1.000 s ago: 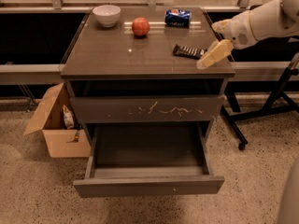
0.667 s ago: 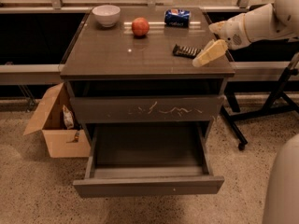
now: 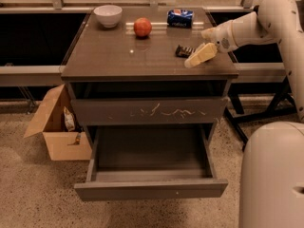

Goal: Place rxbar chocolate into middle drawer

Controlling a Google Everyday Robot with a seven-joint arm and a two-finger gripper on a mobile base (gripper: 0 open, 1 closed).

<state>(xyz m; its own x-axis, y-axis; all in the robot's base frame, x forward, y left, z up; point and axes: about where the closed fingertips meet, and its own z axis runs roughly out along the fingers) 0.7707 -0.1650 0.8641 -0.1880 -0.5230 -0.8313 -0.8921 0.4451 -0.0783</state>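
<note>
The rxbar chocolate (image 3: pixel 182 50) is a small dark bar lying flat on the right part of the cabinet top (image 3: pixel 109 56). My gripper (image 3: pixel 199 55) reaches in from the right and hangs low over the bar's right end, hiding part of it. The middle drawer (image 3: pixel 150 189) is pulled out below, with a plain front panel and nothing inside. It is well below and to the left of the gripper. The drawer front with white scratch marks (image 3: pixel 149 110) above it is closed.
A white bowl (image 3: pixel 108 15), a red apple (image 3: pixel 142 27) and a blue soda can (image 3: pixel 180 17) stand at the back of the top. A cardboard box (image 3: pixel 59 127) sits on the floor at left. My pale body (image 3: pixel 273 175) fills the lower right.
My gripper has moved a little left and down, closer over the bar's right end. The bar and drawers have not moved. My body now shows larger at lower right.
</note>
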